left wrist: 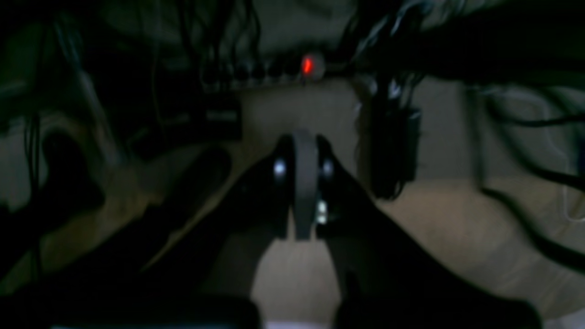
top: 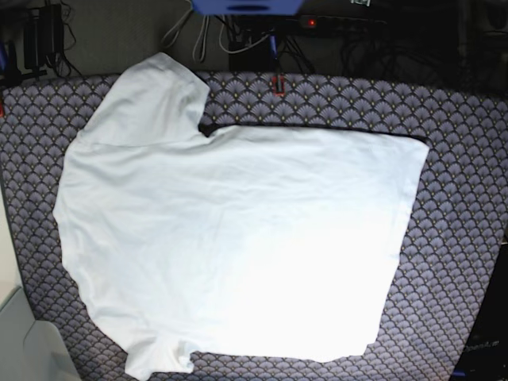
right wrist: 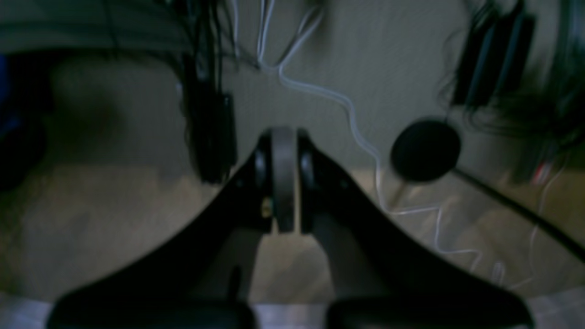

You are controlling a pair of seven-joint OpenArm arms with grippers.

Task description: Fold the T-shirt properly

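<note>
Left gripper (left wrist: 304, 183): seen only in the left wrist view, dark and blurred; the two black fingers are pressed together with nothing between them
Right gripper (right wrist: 284, 180): seen only in the right wrist view; its fingers likewise meet, pinching nothing
Below the left gripper: a beige floor (left wrist: 457, 228) with black cables and a power strip (left wrist: 269, 71) showing a glowing red switch
Below the right gripper: the same sort of floor, a thin white cable (right wrist: 356, 132) winding across it, a round black object (right wrist: 425, 150) beside it, and a black box-shaped item (right wrist: 212, 132) to the left
T-shirt (top: 238, 246): lies flat and spread open on the table, filling most of the base view; one short sleeve points to the upper left, the other reaches the bottom edge at lower left, the hem faces right
Table cover (top: 460, 159): purple-grey cloth with a scallop pattern, showing around the shirt on all sides
Arms in the base view: neither shows
Writing and labels: no print shows on the shirt; no text can be read in either wrist view, both being too blurred
</note>
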